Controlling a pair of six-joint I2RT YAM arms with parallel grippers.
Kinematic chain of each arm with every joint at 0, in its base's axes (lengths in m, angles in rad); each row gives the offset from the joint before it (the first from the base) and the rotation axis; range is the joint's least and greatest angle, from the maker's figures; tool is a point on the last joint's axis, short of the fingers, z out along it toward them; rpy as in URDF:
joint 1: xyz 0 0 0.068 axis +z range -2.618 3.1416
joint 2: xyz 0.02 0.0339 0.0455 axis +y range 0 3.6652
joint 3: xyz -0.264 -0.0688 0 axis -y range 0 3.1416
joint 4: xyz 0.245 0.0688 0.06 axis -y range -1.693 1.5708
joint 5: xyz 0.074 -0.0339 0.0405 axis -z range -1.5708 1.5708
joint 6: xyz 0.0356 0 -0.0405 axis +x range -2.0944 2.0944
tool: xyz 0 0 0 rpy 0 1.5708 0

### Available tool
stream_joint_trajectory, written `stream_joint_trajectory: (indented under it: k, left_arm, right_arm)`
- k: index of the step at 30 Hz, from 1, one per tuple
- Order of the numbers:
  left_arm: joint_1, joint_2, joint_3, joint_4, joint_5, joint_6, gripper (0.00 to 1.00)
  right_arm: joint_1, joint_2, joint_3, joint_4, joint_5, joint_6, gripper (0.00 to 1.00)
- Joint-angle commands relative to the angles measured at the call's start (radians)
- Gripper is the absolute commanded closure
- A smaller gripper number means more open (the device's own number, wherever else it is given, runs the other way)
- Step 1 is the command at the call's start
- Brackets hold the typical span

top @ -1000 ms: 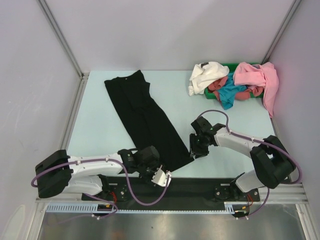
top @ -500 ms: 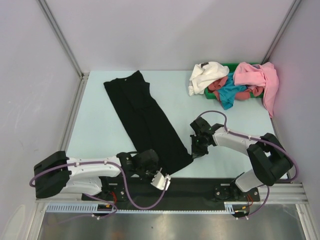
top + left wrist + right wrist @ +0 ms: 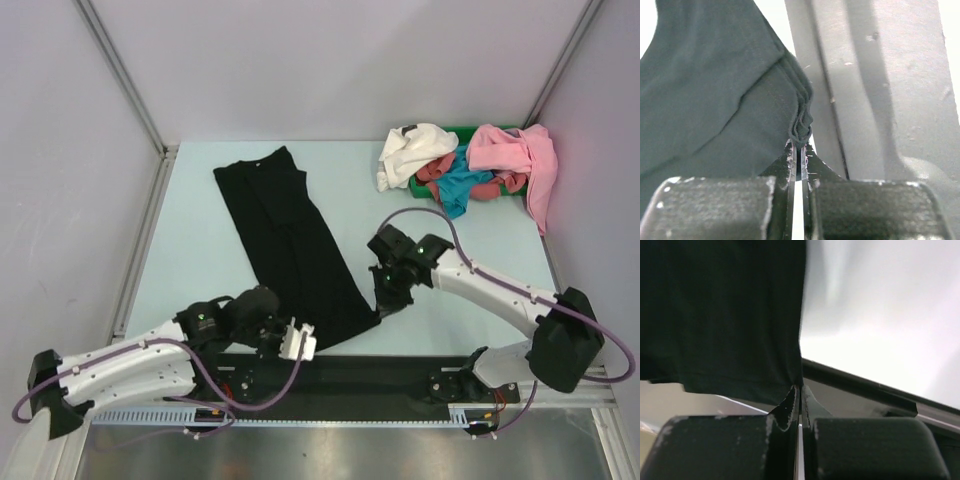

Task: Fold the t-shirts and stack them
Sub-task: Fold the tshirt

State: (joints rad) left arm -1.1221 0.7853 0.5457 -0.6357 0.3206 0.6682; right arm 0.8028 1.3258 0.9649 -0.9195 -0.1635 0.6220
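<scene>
The black t-shirt (image 3: 290,240) lies as a long narrow strip on the surface (image 3: 190,250), well to the left of the green bin (image 3: 455,128). Its collar end is about level with the bin and its hem end is much nearer the arm bases.

The step in hand looks like halving this strip end to end, since both tools grip the hem end. The left tool (image 3: 800,149) is pinched tight on a bunched corner of several cloth layers, the corner farther from the bin. The right tool (image 3: 800,389) is closed to a sliver on the hem corner nearer the bin.

Next, I judge, both corners must be lifted together and carried toward the collar. They should stay level and move at a matched pace, so the hem lands square and the layers do not slide apart.

The white t-shirt (image 3: 415,150), pink t-shirt (image 3: 515,155), teal t-shirt (image 3: 458,187) and red t-shirt (image 3: 437,170) are heaped in and over the bin, not yet folded.
</scene>
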Motion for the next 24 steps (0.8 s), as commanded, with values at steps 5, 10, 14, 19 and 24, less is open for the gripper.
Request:
stream_joint_trajectory:
  k: [5, 10, 14, 19, 24]
  left_arm:
    - [0.407, 0.069, 0.129, -0.067, 0.118, -0.015, 1.0]
    - [0.714, 0.241, 0.233, -0.061, 0.201, 0.024, 1.0]
    - [0.838, 0.377, 0.313, -0.021, 0.202, 0.033, 1.0]
    - [0.943, 0.526, 0.381, 0.036, 0.161, 0.039, 1.0]
    - [0.984, 0.63, 0.431, 0.128, 0.081, 0.016, 1.0]
  right_arm:
    - [-0.108, 0.281, 0.449, -0.001, -0.002, -0.172, 1.0]
    - [-0.157, 0.59, 0.743, 0.025, -0.034, -0.237, 1.0]
    - [-0.185, 0.771, 0.986, 0.022, -0.064, -0.242, 1.0]
    - [-0.208, 0.964, 1.23, 0.004, -0.091, -0.24, 1.0]
    - [-0.237, 1.015, 1.282, 0.062, -0.082, -0.187, 1.0]
